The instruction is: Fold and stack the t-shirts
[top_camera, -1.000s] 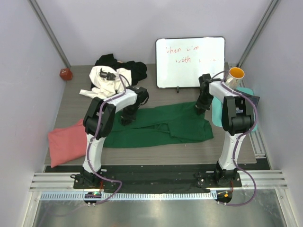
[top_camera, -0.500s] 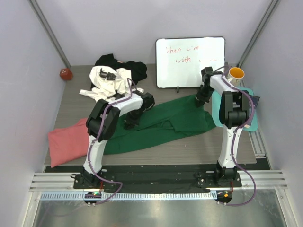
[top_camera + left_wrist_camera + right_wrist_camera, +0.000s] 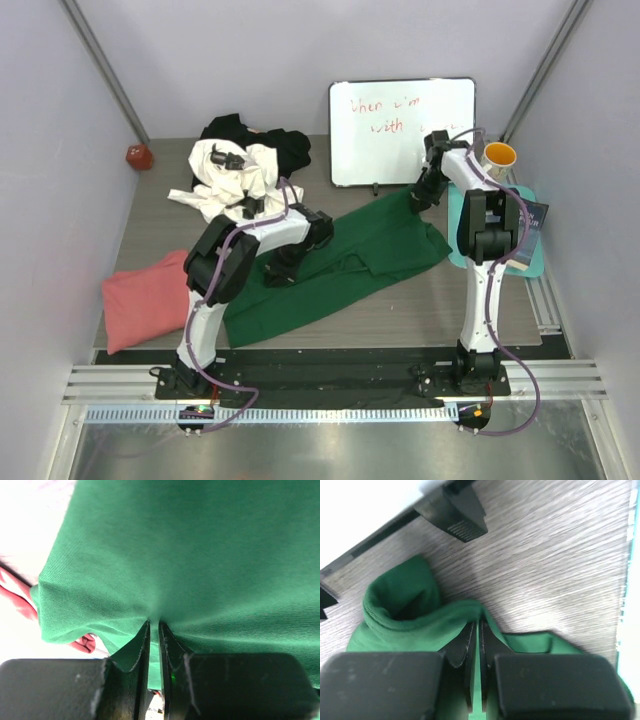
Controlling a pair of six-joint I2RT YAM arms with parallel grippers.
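Wood-grain table (image 3: 420, 300) inside a white-walled cell, seen from above and from both wrists. One dark green t-shirt (image 3: 370, 240) lies diagonally across the middle of the table, running from near the left arm toward the foot of the whiteboard (image 3: 400, 130). It is creased and partly doubled over itself. The left gripper (image 3: 154, 625) is clenched on a pinch of green cloth at the shirt's left part, with fabric puckered between its closed fingers. The right gripper (image 3: 476, 625) likewise grips a fold of the same shirt at its far right corner, just beside the whiteboard's black foot. A salmon pink t-shirt (image 3: 145, 300) rests at the near left edge. A white t-shirt (image 3: 225, 175) and a black t-shirt (image 3: 290, 148) lie heaped together at the far left. The step in hand appears to be turning the green shirt, already folded lengthwise, so the task seems under way. Good execution probably calls for swinging the two pinches round evenly, so that the cloth stays taut without twisting, and then lowering both hands together onto bare table. The right arm has little room: the whiteboard foot, the orange mug (image 3: 498, 156) and the teal mat (image 3: 457, 235) all stand close by. The left pinch should stay apart from the white heap.
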